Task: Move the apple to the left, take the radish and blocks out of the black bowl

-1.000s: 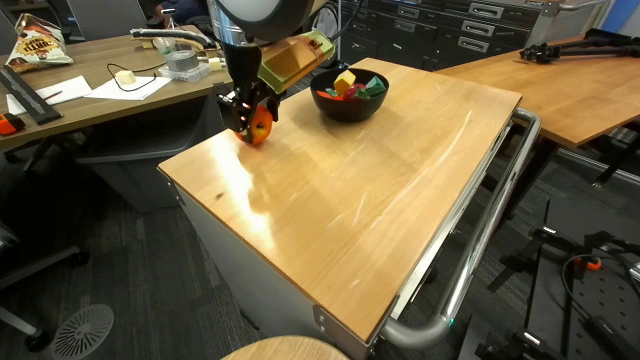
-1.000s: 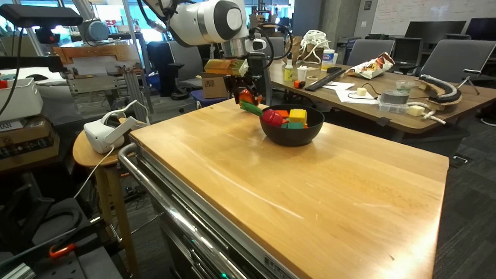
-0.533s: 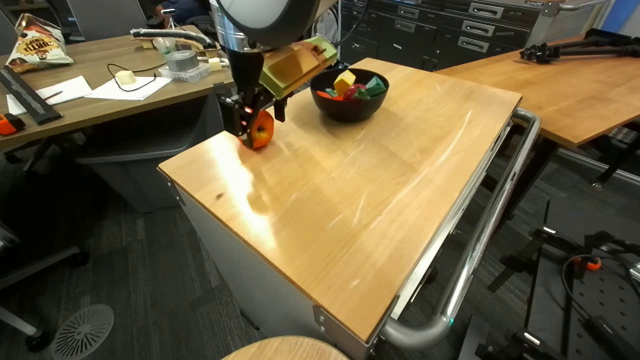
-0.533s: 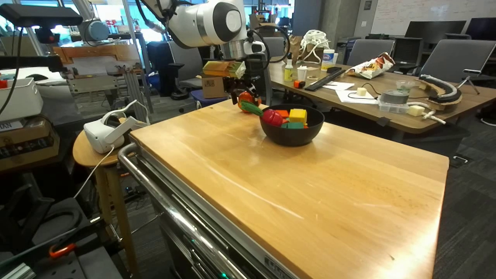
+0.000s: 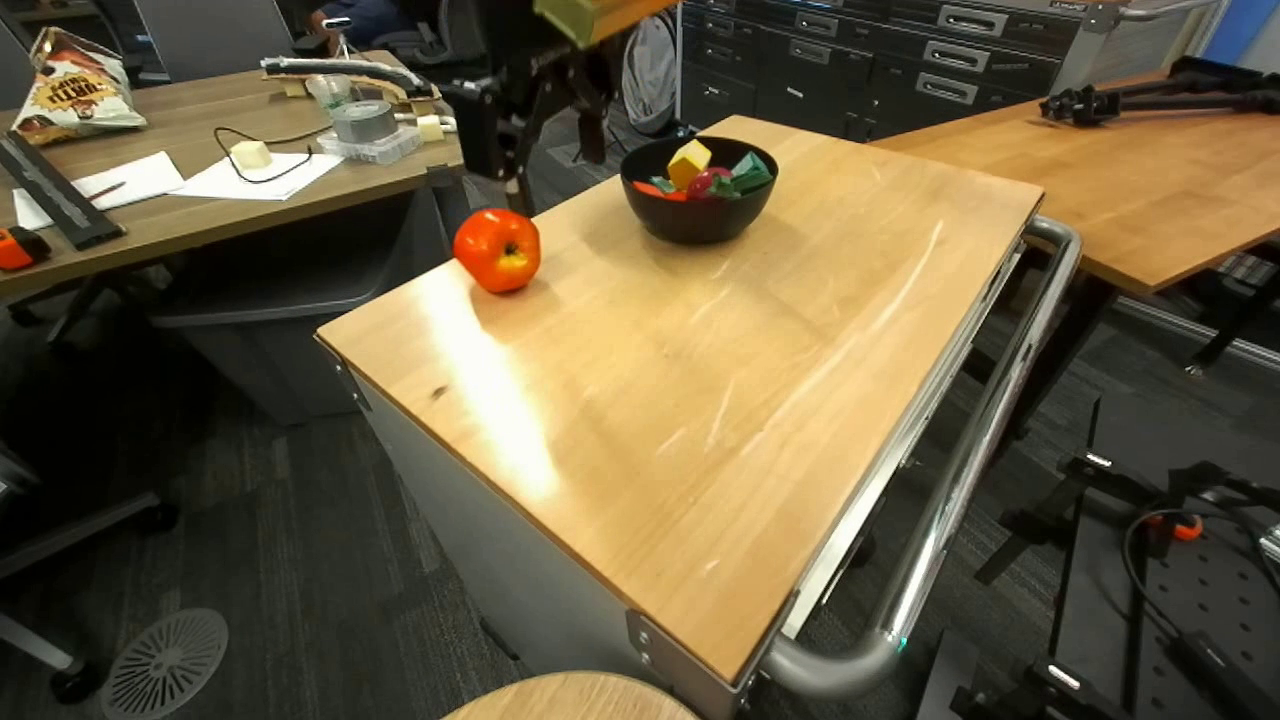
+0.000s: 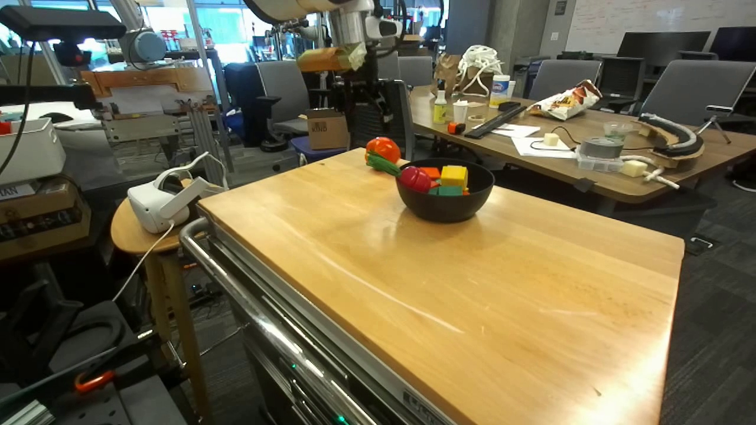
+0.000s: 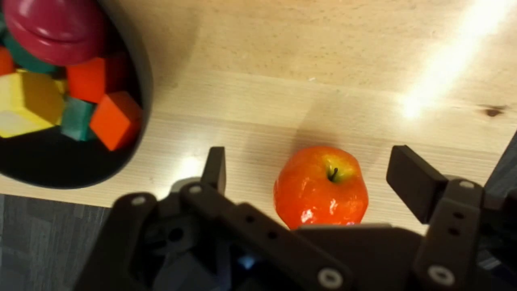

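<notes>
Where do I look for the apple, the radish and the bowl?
Apple (image 7: 318, 186): in the wrist view, on its skin beside the stem.
Radish (image 6: 415, 179): in an exterior view, on its round body.
Bowl (image 5: 700, 221): in an exterior view, on its outer wall.

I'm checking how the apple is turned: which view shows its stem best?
The wrist view: it looks down on the apple, and the dark stem shows clearly against yellow skin. Both exterior views show the apple smaller, its stem tiny in one and impossible to make out in the other.
</notes>
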Motion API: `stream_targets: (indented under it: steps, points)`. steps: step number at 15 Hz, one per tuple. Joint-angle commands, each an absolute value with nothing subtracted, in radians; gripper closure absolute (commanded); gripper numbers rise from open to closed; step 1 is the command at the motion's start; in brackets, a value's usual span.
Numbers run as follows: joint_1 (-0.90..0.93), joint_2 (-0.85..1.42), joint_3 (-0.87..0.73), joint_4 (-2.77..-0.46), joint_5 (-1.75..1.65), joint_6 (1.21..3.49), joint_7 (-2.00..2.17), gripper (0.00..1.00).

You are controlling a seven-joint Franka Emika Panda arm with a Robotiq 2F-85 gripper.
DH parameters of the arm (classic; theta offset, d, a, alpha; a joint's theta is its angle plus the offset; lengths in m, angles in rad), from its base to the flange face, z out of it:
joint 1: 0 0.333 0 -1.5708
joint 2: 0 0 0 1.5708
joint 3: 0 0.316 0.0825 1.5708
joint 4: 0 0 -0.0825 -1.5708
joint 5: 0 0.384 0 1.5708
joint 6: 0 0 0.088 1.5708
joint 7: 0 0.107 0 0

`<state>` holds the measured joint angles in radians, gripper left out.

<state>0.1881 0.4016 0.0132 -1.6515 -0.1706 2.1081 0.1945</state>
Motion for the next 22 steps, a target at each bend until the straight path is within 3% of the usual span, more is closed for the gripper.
stream_targets:
  steps: [1,13,22]
  points:
    - [0.17,0.211,-0.002,-1.731,-0.213,1.968,0.216,0.0]
    - [0.077,0.143,-0.021,-1.741,-0.251,1.896,0.178,0.0]
    - [-0.081,0.121,-0.085,-1.767,-0.223,1.955,-0.238,0.0]
